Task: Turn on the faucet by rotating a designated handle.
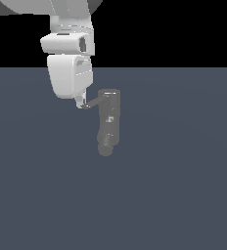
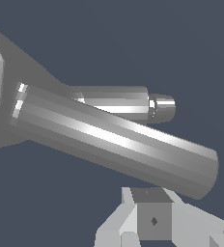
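The faucet (image 1: 108, 122) stands near the middle of the flat grey surface (image 1: 184, 195), far from any edge. Its handle (image 1: 93, 103) juts sideways from the top toward the exterior view's left, its free end meeting the gripper (image 1: 79, 103). Whether the fingers (image 2: 152, 219) are spread or closed, I cannot tell; I judge a sideways push comes next.

— What does the faucet (image 1: 108, 121) look like?
— Dull grey metal, faintly specked. Its handle (image 2: 119, 140) gleams in brushed streaks.
— And you?
— My white casing looks like smooth, matt plastic; the bench (image 1: 184, 185) is flat slate-blue.
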You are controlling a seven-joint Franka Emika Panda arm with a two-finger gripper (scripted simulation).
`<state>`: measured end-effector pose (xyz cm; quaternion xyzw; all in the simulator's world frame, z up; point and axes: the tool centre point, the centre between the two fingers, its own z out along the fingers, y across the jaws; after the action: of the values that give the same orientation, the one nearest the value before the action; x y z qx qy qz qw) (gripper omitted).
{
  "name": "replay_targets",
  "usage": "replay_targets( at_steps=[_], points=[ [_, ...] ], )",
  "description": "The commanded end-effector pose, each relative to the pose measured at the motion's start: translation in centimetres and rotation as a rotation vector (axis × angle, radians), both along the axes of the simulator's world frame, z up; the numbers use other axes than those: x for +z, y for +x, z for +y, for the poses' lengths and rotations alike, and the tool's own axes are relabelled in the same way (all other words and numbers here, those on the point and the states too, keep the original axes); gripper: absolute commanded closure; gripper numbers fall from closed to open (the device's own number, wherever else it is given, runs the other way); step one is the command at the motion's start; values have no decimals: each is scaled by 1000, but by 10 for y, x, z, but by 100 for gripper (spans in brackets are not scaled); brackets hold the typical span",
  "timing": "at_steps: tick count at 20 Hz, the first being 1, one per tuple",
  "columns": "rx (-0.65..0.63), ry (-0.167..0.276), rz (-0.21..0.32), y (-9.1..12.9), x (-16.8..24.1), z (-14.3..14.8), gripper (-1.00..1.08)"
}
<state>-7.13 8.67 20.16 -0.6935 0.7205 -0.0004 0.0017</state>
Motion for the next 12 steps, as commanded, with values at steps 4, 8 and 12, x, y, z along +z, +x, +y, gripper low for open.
replay_targets(
  at_steps=[4, 8, 12],
  points=[
    [-3, -2, 3, -14, 0, -14, 108],
    [2, 0, 1, -16, 0, -14, 108],
    [2, -1, 1, -17, 0, -35, 108]
  ],
)
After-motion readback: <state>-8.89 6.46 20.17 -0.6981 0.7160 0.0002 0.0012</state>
